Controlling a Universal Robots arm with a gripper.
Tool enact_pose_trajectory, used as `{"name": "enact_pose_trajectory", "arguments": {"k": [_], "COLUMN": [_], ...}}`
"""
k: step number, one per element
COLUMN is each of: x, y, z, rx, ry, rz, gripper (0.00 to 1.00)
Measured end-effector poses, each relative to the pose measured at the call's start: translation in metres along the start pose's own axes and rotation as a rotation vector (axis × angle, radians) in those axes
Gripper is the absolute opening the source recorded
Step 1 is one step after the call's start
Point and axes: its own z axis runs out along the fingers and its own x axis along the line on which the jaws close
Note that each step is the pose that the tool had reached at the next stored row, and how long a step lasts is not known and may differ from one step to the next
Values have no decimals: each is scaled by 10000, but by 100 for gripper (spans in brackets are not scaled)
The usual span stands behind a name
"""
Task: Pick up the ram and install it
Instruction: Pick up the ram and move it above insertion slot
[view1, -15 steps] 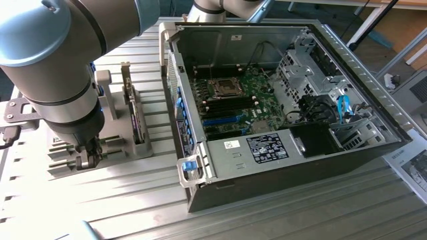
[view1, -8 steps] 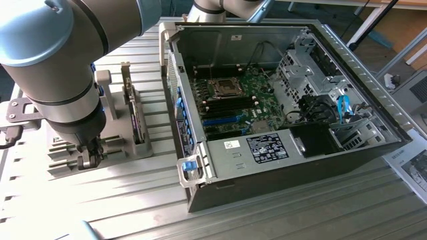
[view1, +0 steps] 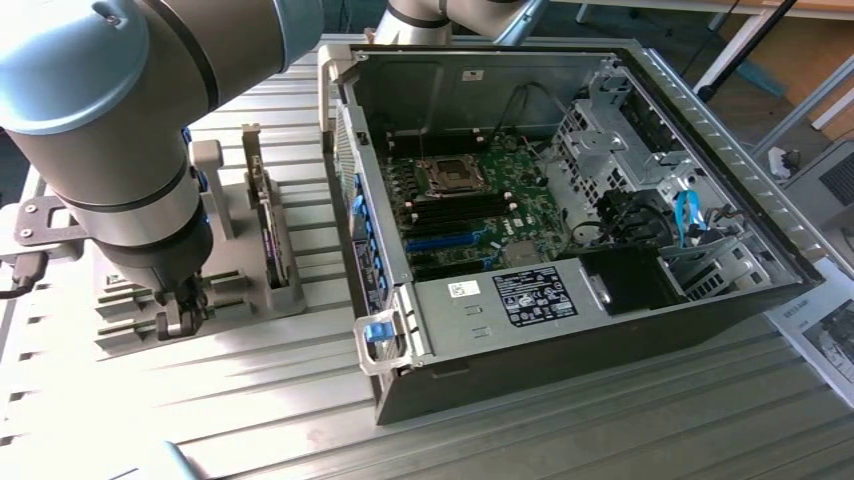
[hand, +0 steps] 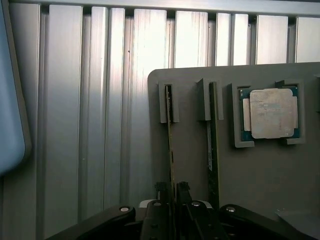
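Nearest in the exterior view, the grey arm (view1: 120, 120) fills the exterior view's left. Its thick last links turn down and stand almost upright over the table (view1: 561, 430), so the wrist points straight down. At its tip the hand (hand: 171, 194) is low over a grey holder (hand: 260, 175) that lies flat near the table's edge at the exterior view's left. In the wrist view its two dark fingers (hand: 161, 192) stand a little apart, one on each side of the ram (hand: 170, 145), and they straddle its thin upper edge without visibly pressing on it. The ram stands on edge in the slot closest to the holder's side edge, just beside the bare table slats, with its far end seated in a grey end bracket. A second stick (hand: 214, 150) of the same kind stands parallel in the next slot, between the ram and a square silver processor chip (hand: 273, 113) that lies flat in a framed recess near the holder's far edge. Just beyond the hand in the exterior view, a dark card (view1: 271, 235) stands upright in the holder. Farther off, toward the exterior view's right, an open computer case (view1: 534, 340) lies on its side on the table with its green motherboard (view1: 467, 205) facing up.
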Motion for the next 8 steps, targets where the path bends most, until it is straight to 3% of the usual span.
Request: {"name": "enact_pose_trajectory", "arguments": {"k": [8], "x": [0], "y": [0], "z": [0], "rx": [0], "ry": [0], "rz": [0], "gripper": [21]}}
